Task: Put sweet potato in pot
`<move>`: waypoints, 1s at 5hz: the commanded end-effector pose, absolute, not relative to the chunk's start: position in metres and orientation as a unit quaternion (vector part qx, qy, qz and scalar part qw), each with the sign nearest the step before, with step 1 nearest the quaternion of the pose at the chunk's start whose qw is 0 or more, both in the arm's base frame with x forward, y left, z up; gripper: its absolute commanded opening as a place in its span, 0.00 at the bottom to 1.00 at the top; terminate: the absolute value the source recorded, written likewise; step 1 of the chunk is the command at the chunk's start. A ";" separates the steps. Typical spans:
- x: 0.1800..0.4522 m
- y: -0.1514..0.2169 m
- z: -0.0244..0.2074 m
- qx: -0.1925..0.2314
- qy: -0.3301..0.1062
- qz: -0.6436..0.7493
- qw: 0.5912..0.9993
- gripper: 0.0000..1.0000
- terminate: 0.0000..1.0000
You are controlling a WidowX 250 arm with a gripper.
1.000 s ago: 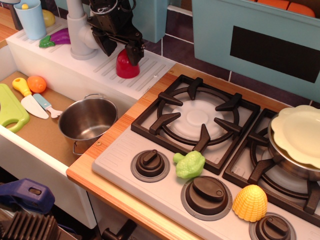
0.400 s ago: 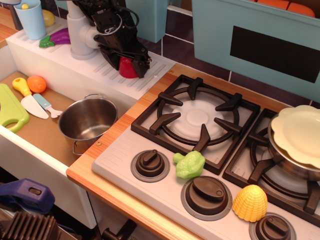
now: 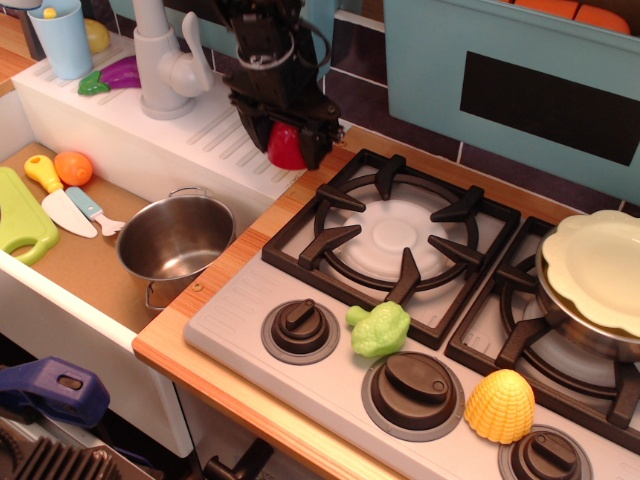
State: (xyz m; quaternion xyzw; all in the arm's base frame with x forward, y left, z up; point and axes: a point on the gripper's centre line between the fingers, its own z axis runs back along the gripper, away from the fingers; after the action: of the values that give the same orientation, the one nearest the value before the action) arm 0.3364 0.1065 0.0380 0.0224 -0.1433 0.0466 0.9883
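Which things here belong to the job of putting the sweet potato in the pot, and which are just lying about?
Belong to the job:
sweet potato, held in the gripper
pot, empty, in the sink

Just lying about:
green broccoli toy
yellow corn
pan with pale plate
toy knife
orange ball
blue cup

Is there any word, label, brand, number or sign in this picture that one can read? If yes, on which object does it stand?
None can be read.
The stove knobs show only raised grips, with no numbers or marks visible.
The pot, the blue cup and the sweet potato between the gripper fingers show no lettering.
The teal oven door shows only a dark window, no brand name.
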 end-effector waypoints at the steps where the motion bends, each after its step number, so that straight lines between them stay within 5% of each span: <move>1: 0.307 0.123 0.089 0.067 -0.146 0.061 0.985 0.00 0.00; 3: 0.272 0.141 0.084 0.070 -0.123 0.070 0.988 0.00 0.00; 4: 0.266 0.144 0.076 0.065 -0.124 0.069 0.988 1.00 0.00; 5: 0.266 0.144 0.076 0.065 -0.124 0.069 0.988 1.00 0.00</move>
State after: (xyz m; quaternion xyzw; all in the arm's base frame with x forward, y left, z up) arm 0.2625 0.1398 0.0593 0.0521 -0.0968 0.0660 0.9918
